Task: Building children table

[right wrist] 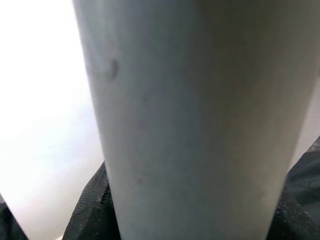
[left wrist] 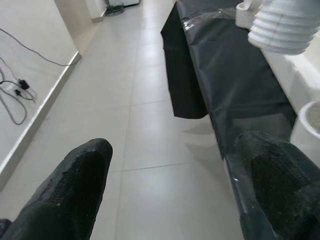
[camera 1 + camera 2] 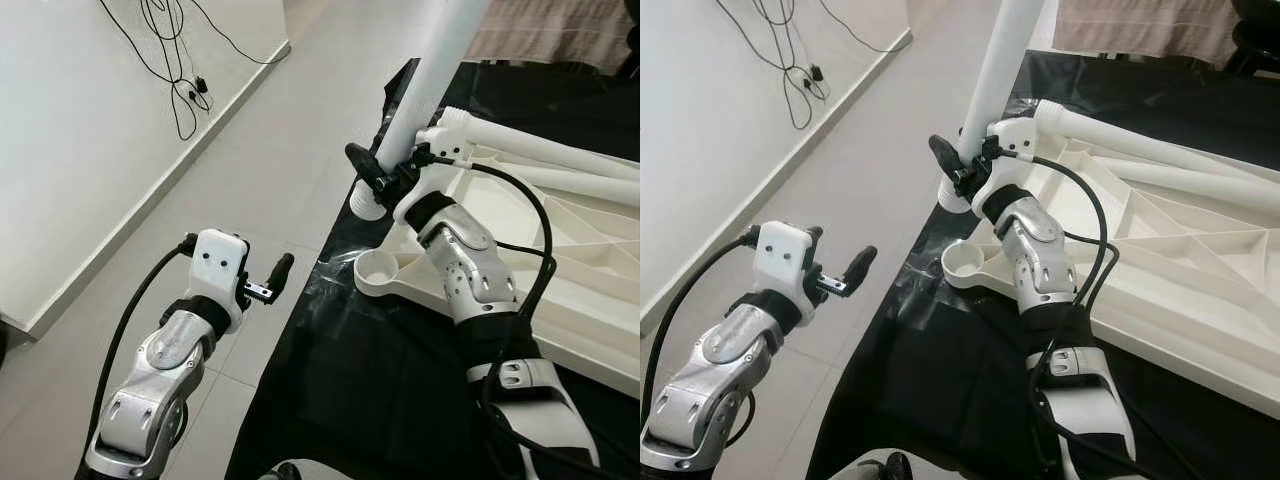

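The right gripper is closed around a smooth white plastic table leg, gripping it low, just above its ribbed threaded end, which hangs beside an open round socket at the corner of the upturned white tabletop on black sheeting. The leg's top runs out of view. The left gripper hovers over pale floor tiles, its textured black fingers spread wide, holding nothing.

Home room: pale tiled floor, white wall with loose cables trailing above the floor.
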{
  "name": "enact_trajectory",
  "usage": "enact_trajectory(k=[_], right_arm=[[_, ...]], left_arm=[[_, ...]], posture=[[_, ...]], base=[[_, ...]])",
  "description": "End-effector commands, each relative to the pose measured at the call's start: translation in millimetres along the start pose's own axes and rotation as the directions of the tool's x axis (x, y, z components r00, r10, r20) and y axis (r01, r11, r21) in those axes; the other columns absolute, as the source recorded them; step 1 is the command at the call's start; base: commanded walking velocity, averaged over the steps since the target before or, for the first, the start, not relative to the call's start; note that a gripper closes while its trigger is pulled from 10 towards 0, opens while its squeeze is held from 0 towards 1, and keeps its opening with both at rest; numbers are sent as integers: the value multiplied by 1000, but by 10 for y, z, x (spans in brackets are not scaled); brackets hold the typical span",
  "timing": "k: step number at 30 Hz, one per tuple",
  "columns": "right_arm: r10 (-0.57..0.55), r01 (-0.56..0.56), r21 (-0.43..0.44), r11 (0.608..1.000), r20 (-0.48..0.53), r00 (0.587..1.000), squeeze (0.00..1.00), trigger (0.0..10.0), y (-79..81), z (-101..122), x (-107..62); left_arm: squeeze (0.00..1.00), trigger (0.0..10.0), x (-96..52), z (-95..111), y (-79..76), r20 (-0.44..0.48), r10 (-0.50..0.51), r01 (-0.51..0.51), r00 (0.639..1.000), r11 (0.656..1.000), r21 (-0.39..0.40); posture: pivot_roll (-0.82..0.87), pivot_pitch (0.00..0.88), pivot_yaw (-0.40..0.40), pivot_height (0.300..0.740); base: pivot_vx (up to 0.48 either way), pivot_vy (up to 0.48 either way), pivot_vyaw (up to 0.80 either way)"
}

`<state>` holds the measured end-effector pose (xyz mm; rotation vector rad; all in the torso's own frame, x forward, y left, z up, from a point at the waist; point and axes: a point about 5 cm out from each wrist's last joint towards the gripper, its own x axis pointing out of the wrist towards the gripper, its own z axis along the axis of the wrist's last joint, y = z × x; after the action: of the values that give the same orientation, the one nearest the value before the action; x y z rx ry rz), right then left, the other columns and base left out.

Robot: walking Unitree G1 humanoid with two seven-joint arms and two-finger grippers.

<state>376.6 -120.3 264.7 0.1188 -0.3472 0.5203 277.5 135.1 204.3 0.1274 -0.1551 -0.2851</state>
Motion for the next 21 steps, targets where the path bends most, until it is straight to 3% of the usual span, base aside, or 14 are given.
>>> enact_trajectory(k=[1,16,21], right_arm=[[17,-17,3,1000,2,1000,0,10000,88,3,-5],[-18,15,31,999,68,998,0,10000,169,46,-66],[-9,5,43,999,84,996,0,10000,213,43,-85]], left_arm=[[0,10000,7,2,-9,3,25,-25,1000,1000,0],[0,10000,161,62,3,43,50,-51,998,999,15],[0,10000,198,49,-5,31,43,-44,999,998,34]], posture=[[-12,258,70,740],[-2,163,75,740],[0,147,81,740]], base=[[0,0,-800],[0,0,-800],[0,480,0]])
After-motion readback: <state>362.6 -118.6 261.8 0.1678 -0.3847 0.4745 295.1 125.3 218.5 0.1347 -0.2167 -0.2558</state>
